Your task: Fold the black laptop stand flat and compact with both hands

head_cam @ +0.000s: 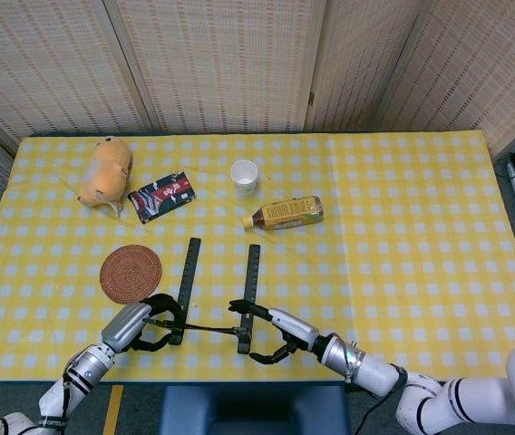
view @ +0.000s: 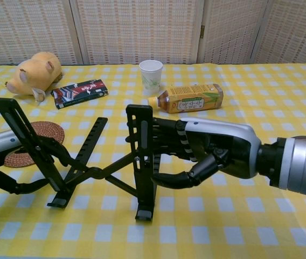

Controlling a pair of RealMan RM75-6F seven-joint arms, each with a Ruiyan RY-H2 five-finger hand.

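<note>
The black laptop stand [head_cam: 250,276] [view: 96,172] stands opened on the yellow checked table, its two long rails spread apart and joined by crossed struts low down. My left hand [head_cam: 153,322] [view: 13,162] grips the left rail near its base, fingers curled around it. My right hand [head_cam: 271,333] [view: 196,154] grips the right rail [view: 142,162], fingers wrapped behind and beside it. Both rails tilt up from the front feet.
A round woven coaster [head_cam: 131,273] lies just left of the stand. Behind it are a dark snack packet [head_cam: 161,196], a plush toy [head_cam: 106,169], a paper cup [head_cam: 244,177] and a lying tea bottle [head_cam: 286,213]. The table's front edge is close below my hands.
</note>
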